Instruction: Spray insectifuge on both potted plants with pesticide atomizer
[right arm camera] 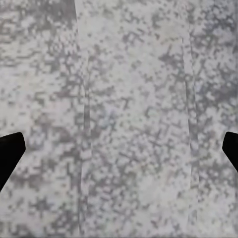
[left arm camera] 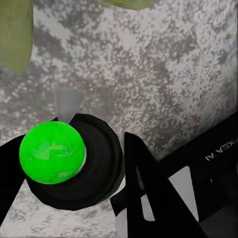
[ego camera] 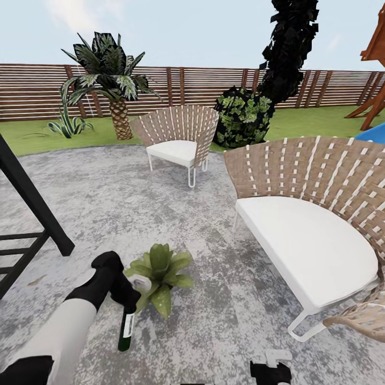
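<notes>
Your left tool (ego camera: 124, 293) pinches the atomizer (ego camera: 126, 327) near its neck; the bottle hangs upright below the tool, base just above the patio (ego camera: 107, 203), with the pale trigger head (ego camera: 141, 282) pointing toward the plant (ego camera: 160, 272). The head sits right at the plant's near leaves; whether they touch, you cannot tell.

In the left wrist view, a finger (left arm camera: 148, 193) stands beside the bottle's dark round body (left arm camera: 99, 158), which carries a bright green ball (left arm camera: 52, 152). A pale cone (left arm camera: 68, 103) points off it over the mottled stone, and leaf edges (left arm camera: 15, 39) show at the frame's border.

The plant is a low green rosette on the patio, in front of your left arm. Its pot is hidden by leaves.

Your right tool (ego camera: 271, 369) is low at the head view's bottom edge. In the right wrist view, its dark fingertips (right arm camera: 10, 153) sit far apart at opposite frame edges, spread, with bare stone between.

Two woven chairs: one (ego camera: 315, 235) close on your right, one (ego camera: 179, 141) farther back. The palm (ego camera: 109, 80), agave (ego camera: 67, 125) and fence (ego camera: 32, 91) lie beyond the patio.
</notes>
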